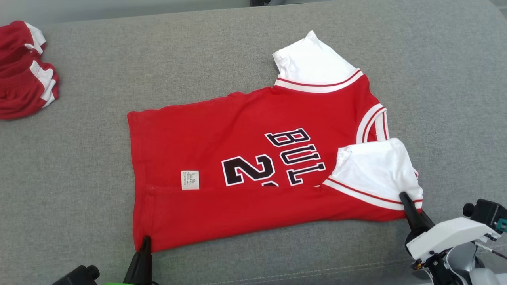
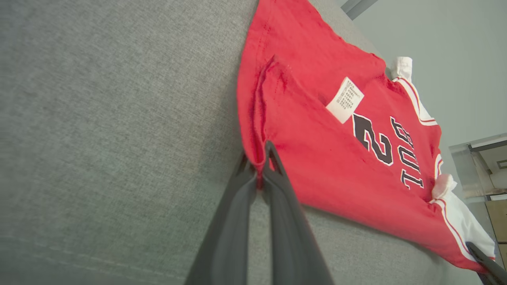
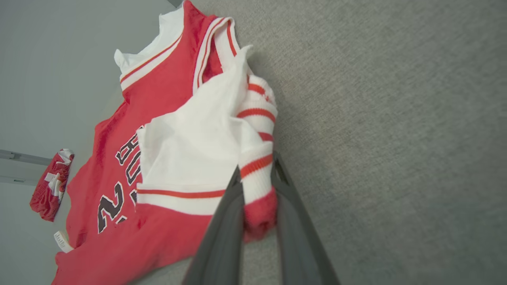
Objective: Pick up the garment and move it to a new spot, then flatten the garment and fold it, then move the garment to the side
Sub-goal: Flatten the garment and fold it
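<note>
The garment (image 1: 245, 150) is a red jersey with white sleeves and black lettering, spread sideways on the grey cushion, its near long edge folded over onto the front. My left gripper (image 1: 145, 239) is shut on the garment's lower hem corner (image 2: 258, 158). At the lower right my right gripper (image 1: 405, 197) is shut on the bunched red-and-white striped trim by the near sleeve (image 3: 257, 186). In the left wrist view the garment (image 2: 336, 138) runs away from my fingers (image 2: 277, 190), and the right gripper's finger (image 2: 481, 255) shows at the far corner.
A second red and white garment (image 1: 23, 71) lies crumpled at the cushion's far left, also seen as a small red heap (image 3: 49, 188) in the right wrist view. Bare grey cushion (image 1: 79, 178) surrounds the jersey, and a seam (image 1: 317, 273) runs along its front edge.
</note>
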`<state>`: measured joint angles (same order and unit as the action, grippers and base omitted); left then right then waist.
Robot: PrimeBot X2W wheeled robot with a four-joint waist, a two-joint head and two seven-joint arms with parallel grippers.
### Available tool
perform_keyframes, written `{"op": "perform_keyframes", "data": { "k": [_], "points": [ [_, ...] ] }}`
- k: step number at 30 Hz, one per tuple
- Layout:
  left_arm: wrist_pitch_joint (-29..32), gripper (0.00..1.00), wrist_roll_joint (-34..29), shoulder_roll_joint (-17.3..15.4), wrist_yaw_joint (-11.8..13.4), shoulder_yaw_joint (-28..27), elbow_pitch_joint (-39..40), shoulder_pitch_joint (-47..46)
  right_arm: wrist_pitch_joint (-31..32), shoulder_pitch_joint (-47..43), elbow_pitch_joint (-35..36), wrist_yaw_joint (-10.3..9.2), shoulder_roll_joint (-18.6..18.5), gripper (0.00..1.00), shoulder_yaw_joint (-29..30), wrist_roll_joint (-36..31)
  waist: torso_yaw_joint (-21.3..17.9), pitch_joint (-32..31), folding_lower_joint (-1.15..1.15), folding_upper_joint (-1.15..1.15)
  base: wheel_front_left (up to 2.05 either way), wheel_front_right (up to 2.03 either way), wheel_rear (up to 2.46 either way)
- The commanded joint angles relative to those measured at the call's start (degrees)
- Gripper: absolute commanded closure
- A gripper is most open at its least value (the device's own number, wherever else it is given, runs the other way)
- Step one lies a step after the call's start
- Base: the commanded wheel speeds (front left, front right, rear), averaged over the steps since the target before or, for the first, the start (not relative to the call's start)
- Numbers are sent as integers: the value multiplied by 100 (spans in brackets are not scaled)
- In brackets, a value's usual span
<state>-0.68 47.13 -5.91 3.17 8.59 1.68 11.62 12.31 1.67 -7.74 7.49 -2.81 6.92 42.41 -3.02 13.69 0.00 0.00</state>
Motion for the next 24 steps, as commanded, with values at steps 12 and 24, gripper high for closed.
{"op": "perform_keyframes", "data": {
  "k": [12,24],
  "points": [
    [-94,0,-25,-148,142,-129,-130,128,-498,-627,130,1,-17,0,-225,110,-106,17,0,0,0,0,0],
    [116,0,-561,-937,285,-359,184,-777,-660,-319,779,1,-18,0,166,-851,-357,85,0,0,0,0,0]
  ]
}}
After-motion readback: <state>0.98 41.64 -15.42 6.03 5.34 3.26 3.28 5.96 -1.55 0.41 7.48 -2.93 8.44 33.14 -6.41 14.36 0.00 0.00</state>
